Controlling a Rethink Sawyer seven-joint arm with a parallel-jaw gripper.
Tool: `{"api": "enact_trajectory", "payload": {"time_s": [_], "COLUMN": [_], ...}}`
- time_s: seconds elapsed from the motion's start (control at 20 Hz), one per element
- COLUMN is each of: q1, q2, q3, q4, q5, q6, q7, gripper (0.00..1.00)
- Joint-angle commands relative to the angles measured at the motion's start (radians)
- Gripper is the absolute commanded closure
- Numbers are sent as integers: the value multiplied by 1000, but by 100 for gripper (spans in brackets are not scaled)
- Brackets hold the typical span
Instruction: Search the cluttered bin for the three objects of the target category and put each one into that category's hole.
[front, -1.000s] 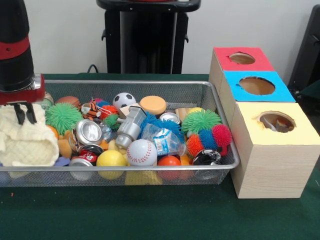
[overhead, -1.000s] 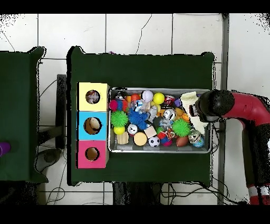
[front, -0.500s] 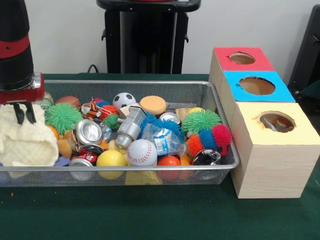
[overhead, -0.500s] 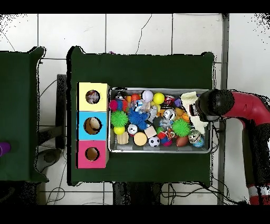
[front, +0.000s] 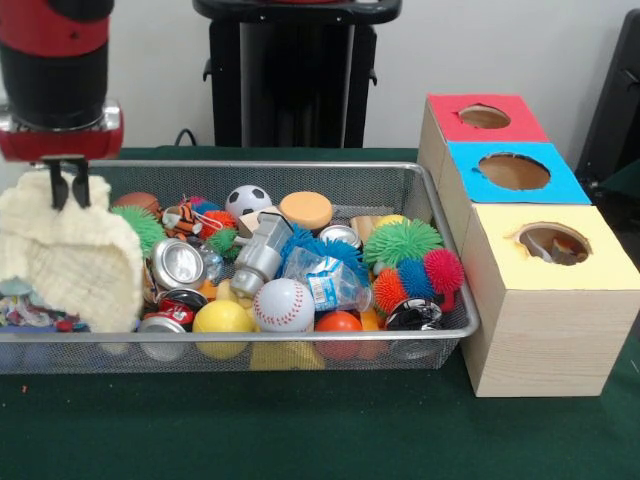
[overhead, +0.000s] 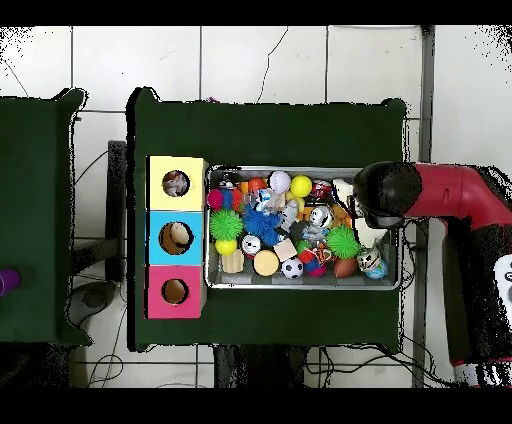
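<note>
The gripper (front: 68, 187), pinched shut on the top edge of a cream cloth (front: 75, 255), holds it hanging at the end of the mesh bin (front: 300, 340) farthest from the boxes; carrying it across to a hole seems next. Three boxes (front: 535, 290) stand beside the bin, one hole each: red, blue, yellow.
</note>
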Motion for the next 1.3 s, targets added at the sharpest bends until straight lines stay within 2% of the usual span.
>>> {"api": "enact_trajectory", "payload": {"time_s": [0.05,0.2,0.3,0.6,0.8,1.05,1.3], "q1": [94,118,124,155,171,200,305], "q2": [-140,-160,-175,-196,-198,-187,-197], "q3": [-94,-124,-133,-168,-187,-220,-284], "q4": [172,197,204,192,187,203,205], "q5": [-13,-17,-13,-50,-48,-56,-74], "q6": [-26,-62,-65,-82,-84,-136,-117], "q7": [158,172,145,111,108,146,226], "gripper": [100,100,100,100,100,100,100]}}
